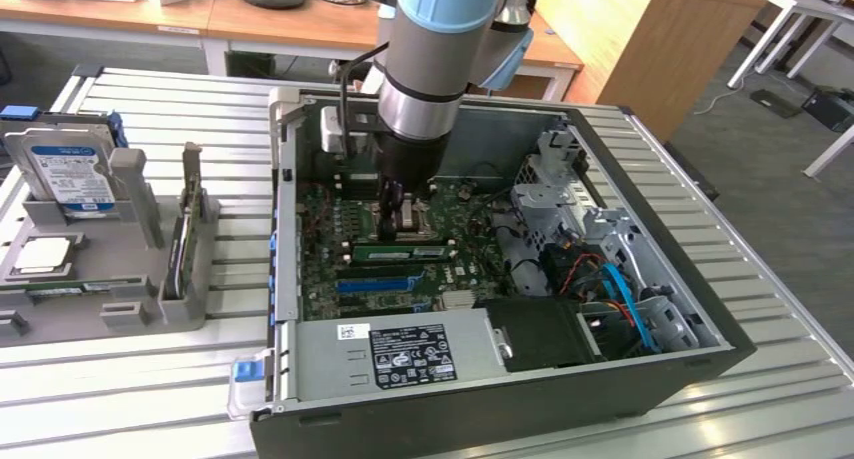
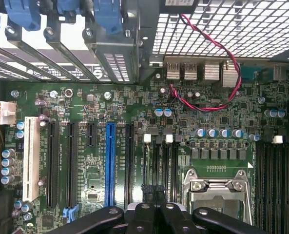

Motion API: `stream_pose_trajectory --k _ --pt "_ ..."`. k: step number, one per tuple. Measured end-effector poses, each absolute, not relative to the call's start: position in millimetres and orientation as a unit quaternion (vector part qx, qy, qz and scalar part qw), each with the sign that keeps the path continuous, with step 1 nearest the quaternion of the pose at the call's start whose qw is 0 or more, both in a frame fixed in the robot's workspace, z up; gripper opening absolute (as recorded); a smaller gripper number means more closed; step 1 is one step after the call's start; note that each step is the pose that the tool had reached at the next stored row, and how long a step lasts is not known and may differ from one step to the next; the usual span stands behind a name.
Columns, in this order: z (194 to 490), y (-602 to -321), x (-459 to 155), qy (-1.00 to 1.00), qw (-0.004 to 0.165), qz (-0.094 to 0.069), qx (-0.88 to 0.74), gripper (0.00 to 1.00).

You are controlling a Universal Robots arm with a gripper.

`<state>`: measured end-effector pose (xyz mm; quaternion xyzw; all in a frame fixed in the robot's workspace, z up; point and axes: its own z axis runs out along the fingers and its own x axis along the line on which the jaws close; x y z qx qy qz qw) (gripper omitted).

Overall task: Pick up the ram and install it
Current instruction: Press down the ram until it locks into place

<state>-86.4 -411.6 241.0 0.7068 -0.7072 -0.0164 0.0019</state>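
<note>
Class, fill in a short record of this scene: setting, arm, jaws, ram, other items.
Setting: open computer case on a slatted table, motherboard exposed.
Arm: reaches down into the case.
Jaws: shut; gripper just above the memory slots.
Ram: the ram sits on the board right under the gripper; grip unclear.
Other: hard drive in a grey rack, exterior view's left.
</note>
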Motion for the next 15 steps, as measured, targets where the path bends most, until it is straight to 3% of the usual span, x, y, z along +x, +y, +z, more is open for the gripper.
stream_pose_trajectory --k 15 --pt "234.3 -411.6 -86.6 -0.707 0.002 -0.016 0.707 0.11"
